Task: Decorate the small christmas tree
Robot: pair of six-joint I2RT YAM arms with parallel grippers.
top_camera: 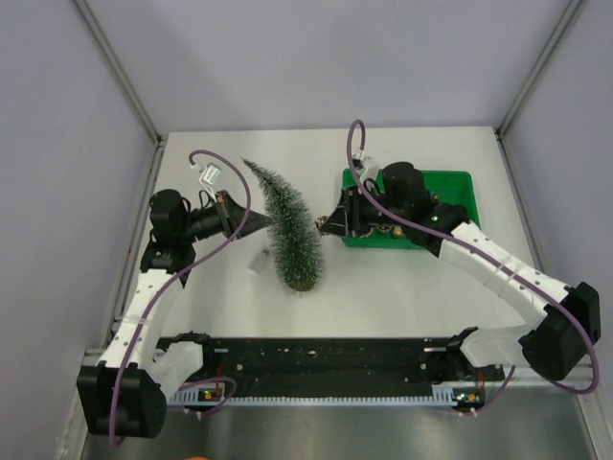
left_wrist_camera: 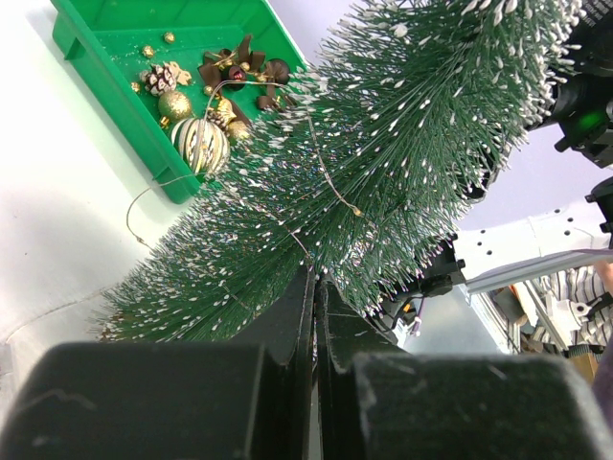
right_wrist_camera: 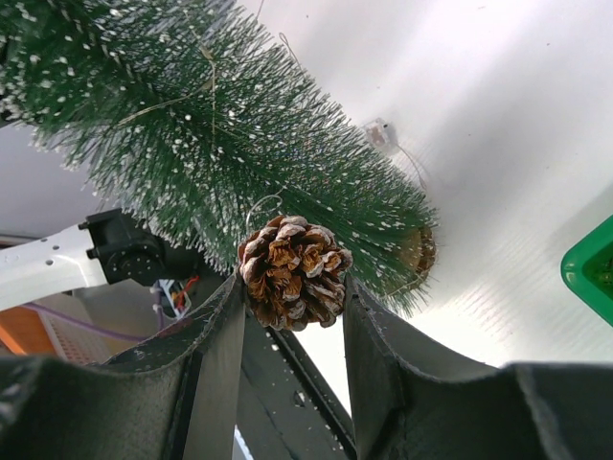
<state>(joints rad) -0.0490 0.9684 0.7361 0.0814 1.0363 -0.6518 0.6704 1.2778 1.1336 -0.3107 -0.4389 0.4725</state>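
The small christmas tree (top_camera: 292, 230) stands on its brown disc base (top_camera: 304, 281) at mid-table, with a thin wire of tiny lights wound round it. My left gripper (top_camera: 261, 226) is at its left flank. In the left wrist view my left gripper (left_wrist_camera: 316, 283) has its jaws pressed together, tips buried in the tree's bristles (left_wrist_camera: 402, 144). My right gripper (top_camera: 323, 226) is at the tree's right flank. In the right wrist view my right gripper (right_wrist_camera: 292, 285) is shut on a brown frosted pine cone (right_wrist_camera: 294, 270), held close to the tree's middle branches (right_wrist_camera: 220, 153).
A green plastic tray (top_camera: 460, 182) sits behind my right arm. The left wrist view shows the tray (left_wrist_camera: 105, 43) holding a striped ball (left_wrist_camera: 199, 142), a gold ball (left_wrist_camera: 174, 103) and other ornaments. A small clear box (top_camera: 257, 264) on the wire lies left of the base.
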